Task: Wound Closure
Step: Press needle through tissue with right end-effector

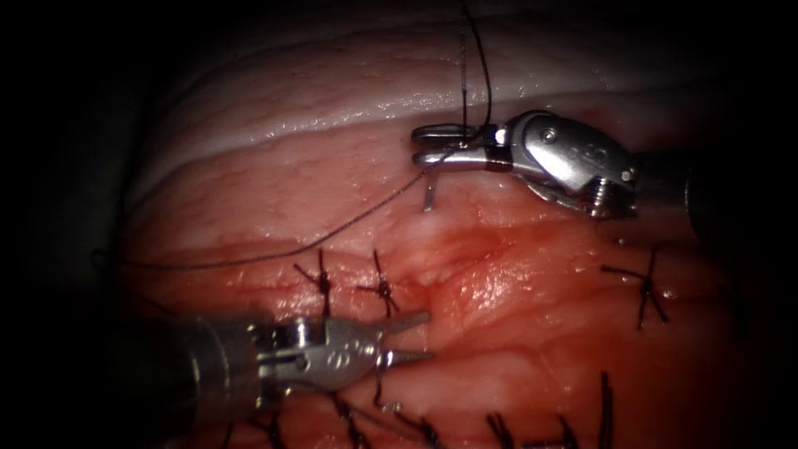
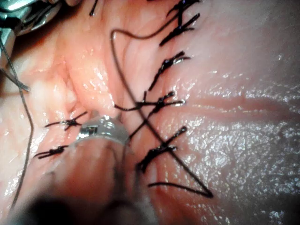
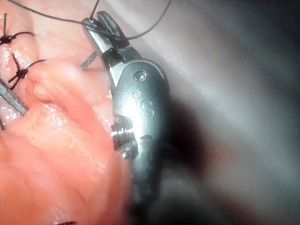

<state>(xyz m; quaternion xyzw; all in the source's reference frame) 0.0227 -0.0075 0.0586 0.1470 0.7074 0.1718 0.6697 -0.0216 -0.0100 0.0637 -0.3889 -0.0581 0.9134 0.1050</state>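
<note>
My right tool (image 1: pixel 434 143) sits above the cut (image 1: pixel 465 274), over the pale upper part of the tissue (image 1: pixel 332 183). Its fingers (image 1: pixel 449 156) are closed on the needle (image 1: pixel 429 193). Grip point: near one end of the curve. A short bare length of the needle hangs below the fingers, its lower end just at the tissue surface; whether that end is in the tissue cannot be determined. The right wrist view shows the same grip: tool (image 3: pixel 101 26) closed, with the needle (image 3: pixel 88 61) projecting to one side.

The thread (image 1: pixel 349 220) leaves the right tool's fingers in two runs. One run rises straight up and away from the tissue. The other run drapes down and to the left across the tissue, close above the stitches on the left, and continues toward the left edge.

My left tool (image 1: pixel 422 337) lies low on the left side of the cut, tips pointing right toward the open part of the wound. Its fingers (image 1: pixel 411 319) are parted a small amount and hold nothing. A knotted stitch (image 1: pixel 382 289) sits just above the upper tip, and a second stitch (image 1: pixel 322 283) lies to its left. A further stitch (image 1: pixel 647 287) sits on the right side of the cut. Red fluid (image 1: pixel 515 316) coats the tissue around the wound.

In the left wrist view, the left tool (image 2: pixel 105 129) rests beside a row of finished stitches (image 2: pixel 161 101), with loose thread (image 2: pixel 117 70) looping across them.
</note>
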